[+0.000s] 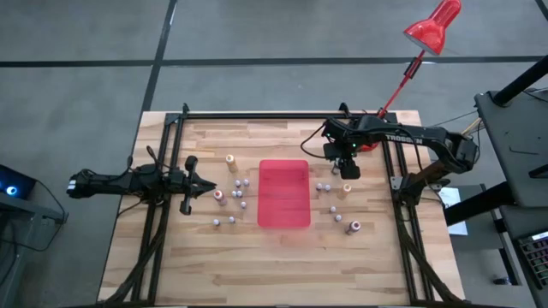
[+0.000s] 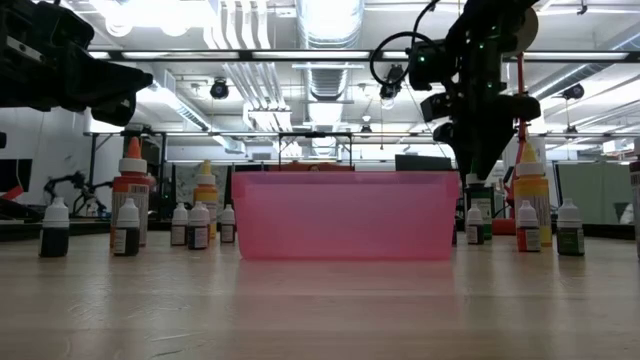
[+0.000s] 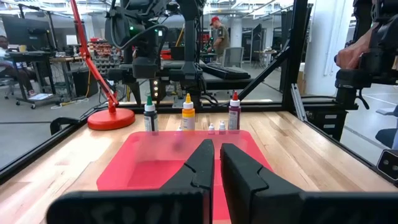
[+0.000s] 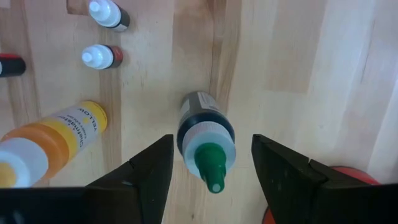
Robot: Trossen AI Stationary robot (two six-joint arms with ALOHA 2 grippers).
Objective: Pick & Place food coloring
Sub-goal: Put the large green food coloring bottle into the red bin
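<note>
Light wooden worktop (image 1: 282, 248) inside a black frame, grey floor around it, and a big workshop with ceiling ducts and lights visible behind in the low view.

The right gripper (image 4: 211, 168) has its jaws about half open and points straight down over a green-capped bottle (image 4: 207, 142). The bottle stands upright between the two fingers (image 4: 146, 169) with a gap on each side, so nothing is grasped. In the high view the right gripper (image 1: 346, 167) is over the right half of the worktop, toward the far edge, just right of the red tray (image 1: 284, 192). A yellow bottle (image 4: 46, 140) stands just beside the green-capped one, with two small white-capped ones near it.

The left gripper (image 3: 213, 163) is clenched, fingers pressed together with nothing between them. It is held high near the left edge, pointing across at the tray.

The food coloring bottles (image 1: 233, 195) are standing on the wood in two loose groups, one left of the tray and one right of it. The tray sits about mid-worktop and looks empty.

A red desk lamp (image 1: 432, 26) stands at the far right corner, with its head out past the far edge.
</note>
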